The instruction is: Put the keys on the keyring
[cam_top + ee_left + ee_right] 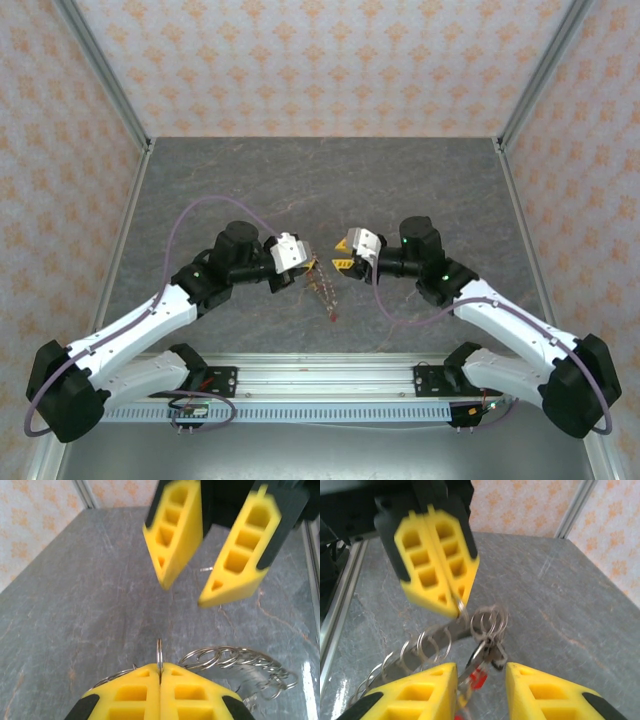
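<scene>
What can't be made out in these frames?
- Top external: the keys are too small to count.
- Left wrist: the shut left gripper covers part of the keyring, and its far loops are blurred.
- Right wrist: the red tag is blurred, low beyond the fingers of the open right gripper.

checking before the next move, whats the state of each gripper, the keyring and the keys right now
left gripper, shut, pinching a loop of the keyring
right gripper, open, both fingers still short of the keys
keyring, one loop clamped upright, the other loops trailing off to the side
keys, dangling from the loops, not gripped
</scene>
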Tool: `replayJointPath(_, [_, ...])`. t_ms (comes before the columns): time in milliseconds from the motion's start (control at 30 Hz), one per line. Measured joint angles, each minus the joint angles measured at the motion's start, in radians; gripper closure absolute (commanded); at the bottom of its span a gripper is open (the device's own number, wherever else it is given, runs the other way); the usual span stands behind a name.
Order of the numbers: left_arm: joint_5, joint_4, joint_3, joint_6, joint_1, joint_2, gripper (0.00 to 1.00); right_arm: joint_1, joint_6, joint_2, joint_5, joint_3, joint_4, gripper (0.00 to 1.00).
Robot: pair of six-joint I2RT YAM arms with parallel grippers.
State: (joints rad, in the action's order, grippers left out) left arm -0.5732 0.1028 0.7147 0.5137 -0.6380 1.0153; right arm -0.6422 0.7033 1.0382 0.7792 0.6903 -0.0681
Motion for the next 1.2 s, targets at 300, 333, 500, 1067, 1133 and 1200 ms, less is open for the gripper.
replayJointPath(300, [0.01, 0.064, 0.045, 0.037, -0.01, 0.019, 1.0, -0.062, 0.195, 0.095, -0.042, 0.147, 0.185, 0.75])
replayJointPath(333, [0.01, 0.07, 0.046, 0.038, -0.01, 0.02, 1.0, -0.068, 0.21, 0.105, -0.044, 0.15, 0.197, 0.75])
replayJointPath(500, [0.01, 0.09, 0.051, 0.039, -0.01, 0.021, 1.0, -0.082, 0.251, 0.139, -0.047, 0.157, 0.232, 0.76])
replayJointPath(1067, [0.009, 0.135, 0.073, 0.063, -0.01, 0.037, 1.0, -0.087, 0.24, 0.184, -0.032, 0.166, 0.171, 0.79])
replayJointPath(1133, [0.009, 0.136, 0.077, 0.064, -0.01, 0.039, 1.0, -0.087, 0.237, 0.188, -0.021, 0.167, 0.169, 0.82])
replayJointPath(1200, [0.009, 0.137, 0.084, 0.064, -0.01, 0.043, 1.0, -0.087, 0.233, 0.196, -0.013, 0.167, 0.168, 0.82])
